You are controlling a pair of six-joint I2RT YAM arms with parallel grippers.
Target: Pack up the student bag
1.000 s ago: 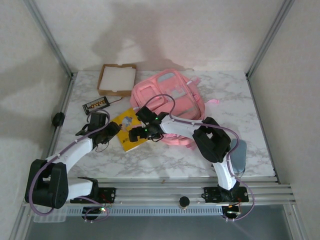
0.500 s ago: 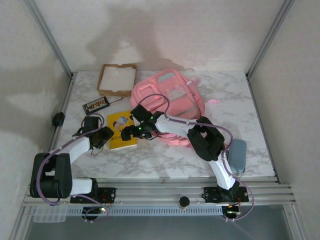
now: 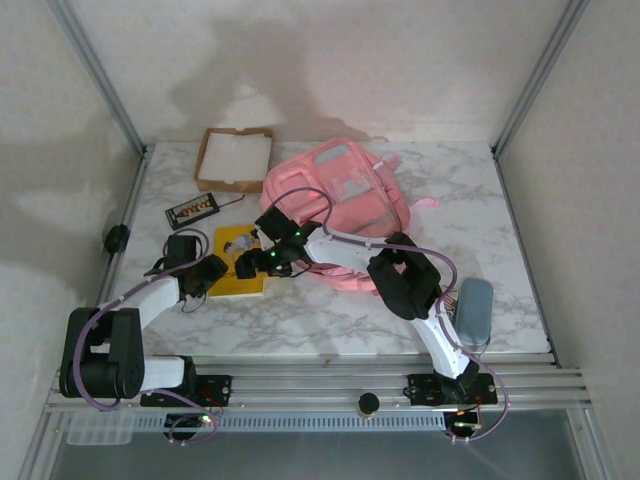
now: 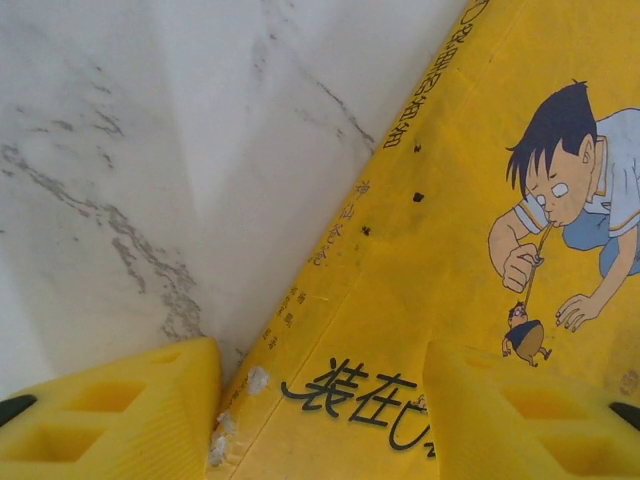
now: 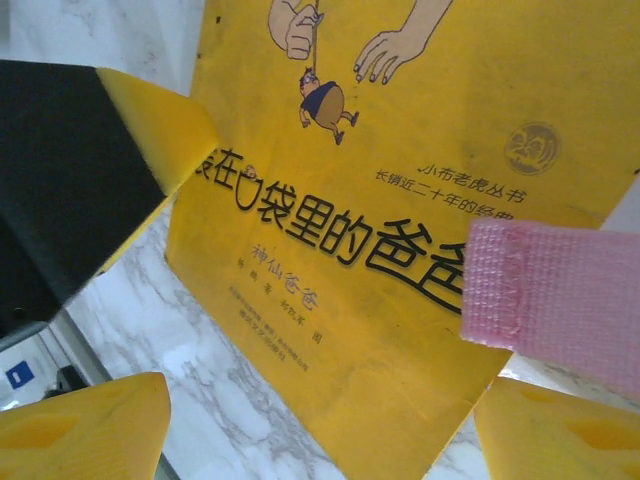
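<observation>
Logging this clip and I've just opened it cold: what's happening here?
Both arms are at a yellow picture book lying flat on the marble table, just left of the student bag. The left tool is open, with one finger over the table and the other over the book's cover. The right tool hangs open above the cover, with a pink strap crossing its view. The book is not in the bag yet.

book (image 3: pixel 237 250) left of student bag (image 3: pixel 340 195), box (image 3: pixel 236 158) behind
</observation>
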